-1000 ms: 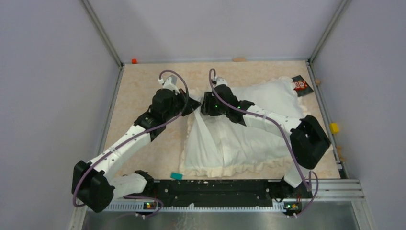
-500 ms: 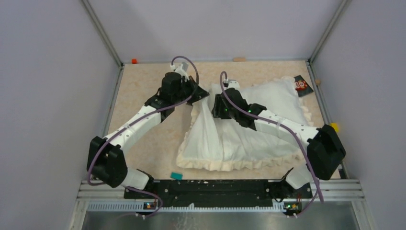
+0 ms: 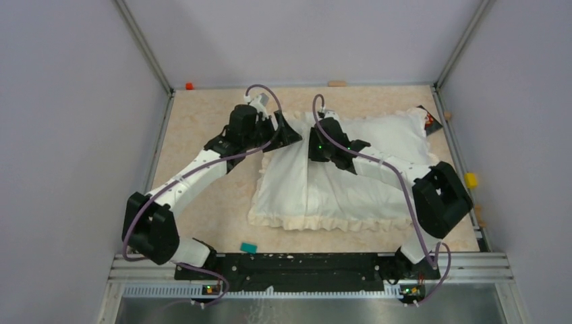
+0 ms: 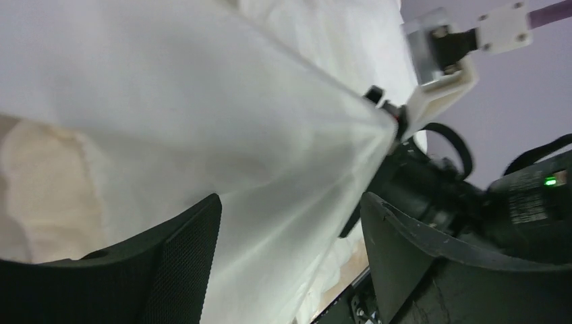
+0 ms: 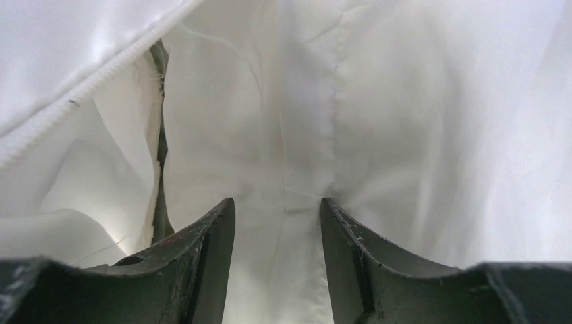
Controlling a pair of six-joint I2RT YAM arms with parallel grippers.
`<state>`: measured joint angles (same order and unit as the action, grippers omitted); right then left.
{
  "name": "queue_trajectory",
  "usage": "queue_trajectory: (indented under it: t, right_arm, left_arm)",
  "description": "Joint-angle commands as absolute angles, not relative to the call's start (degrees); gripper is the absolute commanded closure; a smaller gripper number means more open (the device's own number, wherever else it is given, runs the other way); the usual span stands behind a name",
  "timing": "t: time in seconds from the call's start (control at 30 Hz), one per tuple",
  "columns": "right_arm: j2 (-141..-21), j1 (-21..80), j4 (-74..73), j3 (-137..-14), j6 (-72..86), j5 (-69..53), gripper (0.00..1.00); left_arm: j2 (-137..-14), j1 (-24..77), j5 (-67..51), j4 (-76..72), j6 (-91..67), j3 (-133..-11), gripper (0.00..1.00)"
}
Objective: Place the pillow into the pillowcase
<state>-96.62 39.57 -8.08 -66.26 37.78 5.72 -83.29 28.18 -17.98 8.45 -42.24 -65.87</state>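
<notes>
The left arm stretches from its base at 7 o'clock across the table (image 3: 202, 135), and the left gripper (image 3: 288, 129) is held high at the 11 o'clock corner of the pillowcase (image 3: 351, 196). Its two fingers (image 4: 192, 260) are spread wide, and a smooth sheet of the cloth passes through the gap without being pinched. The right arm bends its elbow out at 3 o'clock and reaches back toward the centre. The right gripper (image 3: 316, 147) points down on the far middle part of the pillowcase, near the left one but not touching it. Its fingers (image 5: 212, 250) stand a little apart with a puckered fold of cloth between them; if they really squeeze it, I cannot tell. The pillowcase lies flat from the centre toward 3 o'clock, its frill (image 3: 317, 224) along the near edge, and it is plumper at its 1 o'clock part. The pillow I cannot separate from the cover. I count two arms, one pillowcase, one small teal block (image 3: 248, 248) at 6 o'clock, and one black card (image 3: 432, 120) at the far right corner.
</notes>
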Motion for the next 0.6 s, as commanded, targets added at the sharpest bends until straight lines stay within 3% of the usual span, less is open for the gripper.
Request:
queue_trajectory:
  t: [0.0, 0.17, 0.3, 0.47, 0.57]
  right_arm:
    - [-88.1, 39.4, -8.9, -64.1, 40.0, 8.8, 0.55]
    - [-87.7, 40.2, -15.0, -65.5, 36.9, 12.0, 0.69]
    - [-90.1, 42.7, -18.2, -68.0, 33.2, 12.9, 0.6]
    - [-91.7, 47.2, -21.4, -69.9, 30.6, 18.5, 0.54]
    - [-93.9, 47.7, -22.2, -70.5, 30.2, 19.0, 0.53]
  left_arm:
    - [-75.5, 28.2, -14.8, 7.7, -40.9, -61.1, 0.21]
    - [-72.8, 28.3, -15.4, 8.3, -41.4, -55.8, 0.36]
    - [-71.7, 30.0, -14.9, 8.7, -42.4, -52.5, 0.38]
    - [-70.0, 30.3, -14.0, 7.6, -43.8, -48.5, 0.49]
    - [-71.3, 30.8, -15.2, 6.6, -43.8, -48.8, 0.45]
